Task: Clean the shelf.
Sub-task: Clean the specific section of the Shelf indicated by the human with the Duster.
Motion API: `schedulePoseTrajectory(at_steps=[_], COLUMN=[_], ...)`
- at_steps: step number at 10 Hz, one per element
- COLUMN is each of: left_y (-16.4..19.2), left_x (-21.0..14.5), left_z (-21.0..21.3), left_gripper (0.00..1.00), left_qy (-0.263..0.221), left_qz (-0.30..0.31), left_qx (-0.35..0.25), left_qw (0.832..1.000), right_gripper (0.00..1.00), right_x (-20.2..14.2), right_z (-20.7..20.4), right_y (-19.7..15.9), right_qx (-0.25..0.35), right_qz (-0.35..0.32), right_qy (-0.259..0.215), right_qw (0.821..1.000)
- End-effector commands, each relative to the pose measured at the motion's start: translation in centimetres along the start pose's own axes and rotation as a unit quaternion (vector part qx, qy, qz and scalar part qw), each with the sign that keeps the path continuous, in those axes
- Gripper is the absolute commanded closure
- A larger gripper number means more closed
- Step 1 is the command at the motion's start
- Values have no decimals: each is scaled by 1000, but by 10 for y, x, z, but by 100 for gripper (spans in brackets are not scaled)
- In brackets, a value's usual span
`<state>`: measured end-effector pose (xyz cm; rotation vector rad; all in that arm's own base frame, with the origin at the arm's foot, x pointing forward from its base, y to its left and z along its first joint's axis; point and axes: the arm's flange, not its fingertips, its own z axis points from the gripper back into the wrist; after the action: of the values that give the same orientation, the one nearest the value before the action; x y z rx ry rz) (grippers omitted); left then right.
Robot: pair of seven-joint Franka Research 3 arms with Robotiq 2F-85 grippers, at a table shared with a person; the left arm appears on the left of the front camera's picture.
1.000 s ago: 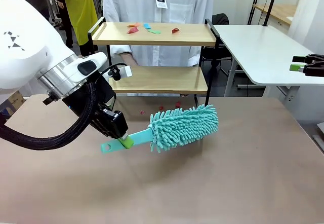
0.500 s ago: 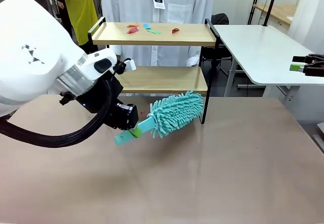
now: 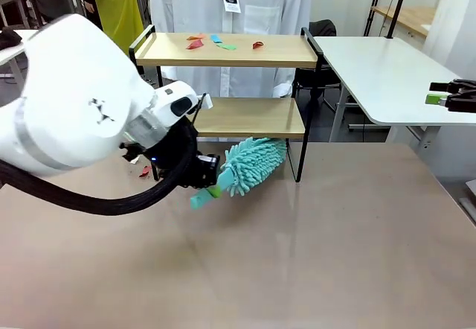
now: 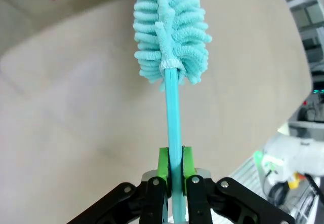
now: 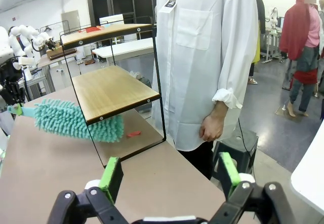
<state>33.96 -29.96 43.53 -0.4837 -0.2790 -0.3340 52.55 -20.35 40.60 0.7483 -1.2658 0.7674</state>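
Front view, two-tier light wooden shelf in thin black frame at far side of tan surface, left claw just before it, clamped on slim handle of fluffy teal chenille duster, head tucked under lower board, left wrist view, green pads pinching handle, right wrist view, right claw spread wide, holding nothing, shelf beyond.

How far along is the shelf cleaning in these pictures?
Done: the left gripper is shut on the duster handle. In hand: its fluffy head reaches under the lower board of the shelf, near a red scrap on the table. Left: coloured scraps lie on the top board.
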Motion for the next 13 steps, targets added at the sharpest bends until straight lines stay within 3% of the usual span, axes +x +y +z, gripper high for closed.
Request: schedulePoseTrajectory(at_steps=[1, 4, 7, 13], left_y=[-17, -31, -40, -36], left_x=[18, 37, 45, 43], left_z=[-30, -67, -94, -128], left_gripper=[87, 87, 87, 87], left_qy=[-17, -25, -79, -41], left_qz=[9, 24, 56, 69], left_qx=[9, -6, 43, 47], left_qw=[1000, 999, 994, 996], right_gripper=[0, 0, 0, 0], right_x=[3, 3, 3, 3], right_z=[-2, -2, -2, -2], right_y=[1, 1, 1, 1], right_qx=[0, 0, 0, 0], right_qz=[3, 3, 3, 3], right_qy=[0, 0, 0, 0], right_qw=[1000, 1000, 1000, 1000])
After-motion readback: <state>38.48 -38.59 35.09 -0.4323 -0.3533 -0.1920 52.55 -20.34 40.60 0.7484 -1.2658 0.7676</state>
